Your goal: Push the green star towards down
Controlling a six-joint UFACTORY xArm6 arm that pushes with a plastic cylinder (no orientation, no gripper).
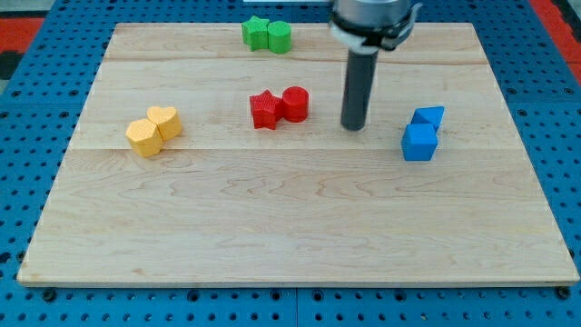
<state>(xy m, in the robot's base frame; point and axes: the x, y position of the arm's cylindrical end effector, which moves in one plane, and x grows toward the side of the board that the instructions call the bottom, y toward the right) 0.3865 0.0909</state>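
The green star lies near the view's top edge of the wooden board, touching a green round block on its right. My tip rests on the board well below and to the right of the green star, between the red round block and the blue blocks. The rod rises straight up to the arm's dark end at the view's top.
A red star touches the red round block. A yellow heart and a yellow hexagon-like block sit at the left. A blue cube and a blue wedge-like block sit at the right. The board lies on a blue pegboard.
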